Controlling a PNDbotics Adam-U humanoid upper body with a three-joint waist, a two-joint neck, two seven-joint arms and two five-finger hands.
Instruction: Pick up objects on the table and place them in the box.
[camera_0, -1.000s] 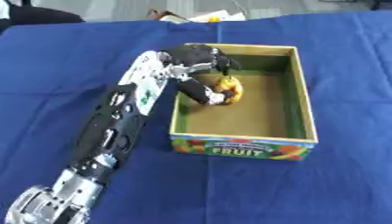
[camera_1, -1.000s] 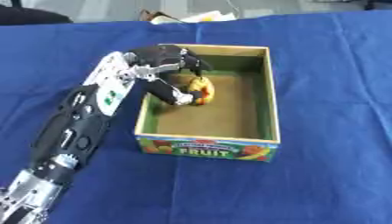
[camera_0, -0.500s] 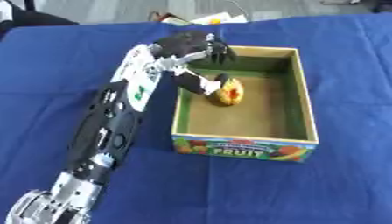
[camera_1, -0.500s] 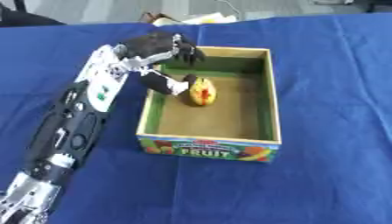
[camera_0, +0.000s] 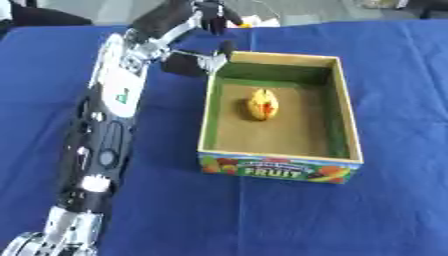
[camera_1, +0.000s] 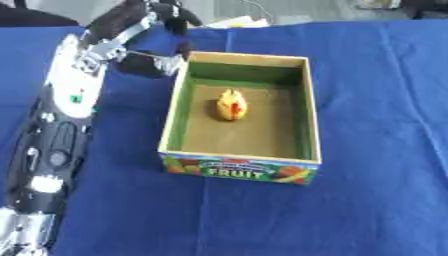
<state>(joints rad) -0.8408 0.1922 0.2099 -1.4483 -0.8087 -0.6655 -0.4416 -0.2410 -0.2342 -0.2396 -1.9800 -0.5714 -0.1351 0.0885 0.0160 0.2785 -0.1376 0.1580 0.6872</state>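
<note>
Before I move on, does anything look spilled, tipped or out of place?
Nothing stands out. The yellow object lies inside the box, which sits flat on the blue cloth. The left hand is outside the box's far left corner, holding nothing.

Left hand (camera_0: 194, 20) lifted out of the cardboard fruit box (camera_0: 346, 122) toward upper left of frame, yellow-orange fruit-shaped object (camera_0: 262, 104) released on box floor.
</note>
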